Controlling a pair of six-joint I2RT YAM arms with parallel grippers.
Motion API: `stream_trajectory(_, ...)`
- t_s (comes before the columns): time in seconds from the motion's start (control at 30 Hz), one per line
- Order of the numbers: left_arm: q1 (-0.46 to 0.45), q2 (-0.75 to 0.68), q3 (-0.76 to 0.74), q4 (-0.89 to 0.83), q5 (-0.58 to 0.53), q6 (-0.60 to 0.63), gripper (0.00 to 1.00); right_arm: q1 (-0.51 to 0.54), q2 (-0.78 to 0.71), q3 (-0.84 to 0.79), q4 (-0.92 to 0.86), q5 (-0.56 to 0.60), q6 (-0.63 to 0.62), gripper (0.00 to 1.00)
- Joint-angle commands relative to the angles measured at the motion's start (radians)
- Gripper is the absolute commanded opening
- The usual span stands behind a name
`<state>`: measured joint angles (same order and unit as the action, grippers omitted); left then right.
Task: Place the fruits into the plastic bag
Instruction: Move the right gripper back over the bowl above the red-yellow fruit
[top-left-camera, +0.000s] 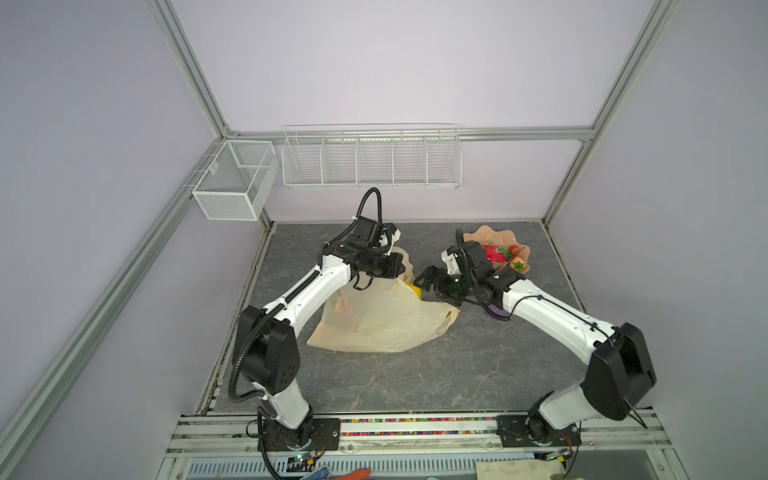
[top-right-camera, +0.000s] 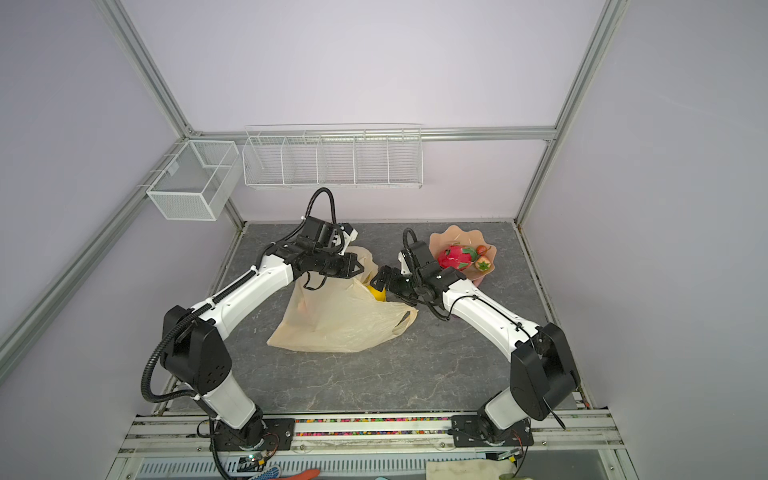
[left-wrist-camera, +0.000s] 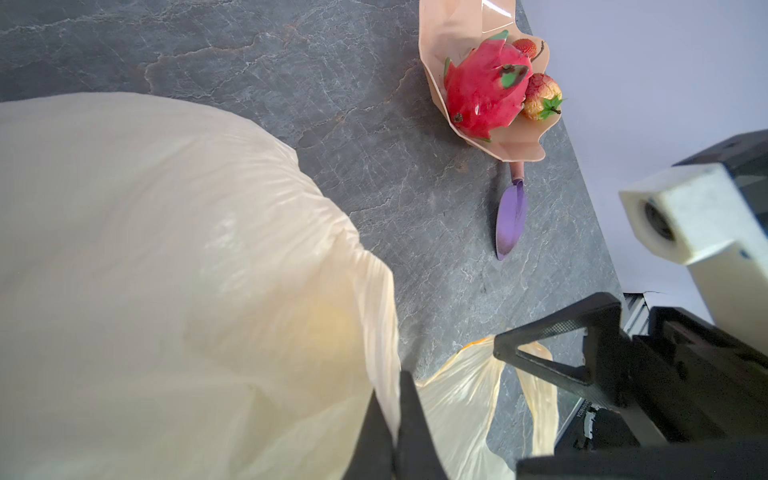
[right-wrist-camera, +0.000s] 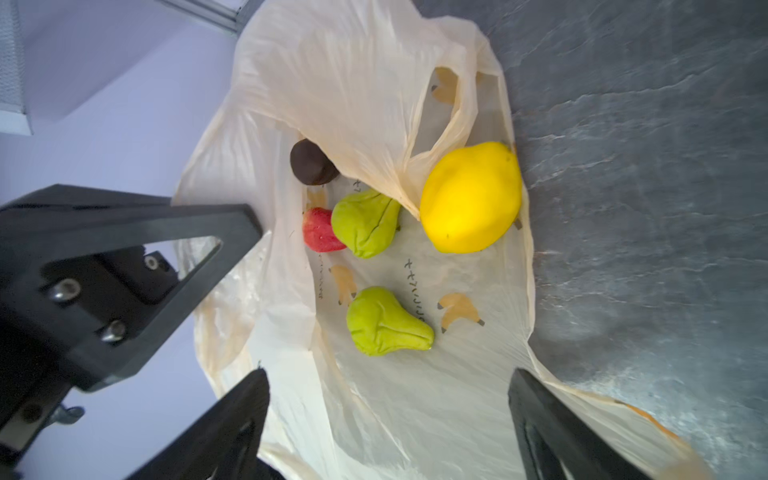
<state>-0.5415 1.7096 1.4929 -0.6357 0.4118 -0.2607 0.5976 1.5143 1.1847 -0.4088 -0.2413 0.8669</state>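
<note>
The left gripper (left-wrist-camera: 397, 399) is closed on the thin rim of the plastic bag (top-left-camera: 374, 324), with the film pinched between its jaws. It holds this edge lifted above the bench (top-left-camera: 415, 374), so the mouth of the bag opens toward the right arm. Just in front of this mouth hangs the right gripper (right-wrist-camera: 386, 374); its jaws stand wide apart and nothing is between them. Directly ahead of its fingertips, inside the bag, lie the yellow citrus (right-wrist-camera: 469, 199), two green pears (right-wrist-camera: 365, 224), a strawberry (right-wrist-camera: 318, 230) and a dark round fruit (right-wrist-camera: 309, 162), which is half under a fold of film.

The fruits not yet in the bag are on the opposite side, behind the wrist of the right gripper, in the pink dish (top-left-camera: 486, 235). The dragon fruit (left-wrist-camera: 486, 91) is the nearest of them to this gripper. A small red fruit (left-wrist-camera: 525, 45) and a red-and-yellow fruit (left-wrist-camera: 542, 95) lie against it on its far side. The purple scoop (left-wrist-camera: 512, 220) lies on the bench with its handle at the dish, and it is not a fruit.

I judge that the next pick belongs to the right arm, because it is much nearer to the dish and the left gripper is busy with the bag. It must turn away from the bag to face the dish. The long axis of the dragon fruit seems to run roughly along the line from the gripper to the dish, so the jaws should close across its shorter width.
</note>
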Motion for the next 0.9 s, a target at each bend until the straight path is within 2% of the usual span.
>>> stream_trajectory(0.0, 0.002, 0.001, -0.002, 0.017, 0.007, -0.005, 0.00, -0.009, -0.058, -0.022, -0.070, 0.114, -0.016, 0.92)
stream_trajectory(0.27, -0.005, -0.006, -0.015, 0.025, 0.010, -0.005, 0.00, -0.078, -0.146, 0.022, -0.271, 0.294, -0.101, 0.90)
stream_trajectory(0.33, -0.008, -0.009, -0.017, 0.026, 0.012, -0.004, 0.00, -0.118, -0.167, 0.045, -0.356, 0.358, -0.125, 0.89)
stream_trajectory(0.47, -0.009, -0.014, -0.022, 0.028, 0.011, -0.005, 0.00, -0.238, -0.218, 0.041, -0.433, 0.394, -0.174, 0.89)
stream_trajectory(0.67, -0.009, -0.020, -0.027, 0.027, 0.007, 0.000, 0.00, -0.384, -0.257, 0.056, -0.496, 0.414, -0.329, 0.89)
stream_trajectory(0.87, -0.009, -0.014, -0.016, 0.021, 0.007, 0.003, 0.00, -0.471, -0.180, 0.094, -0.521, 0.464, -0.550, 0.91)
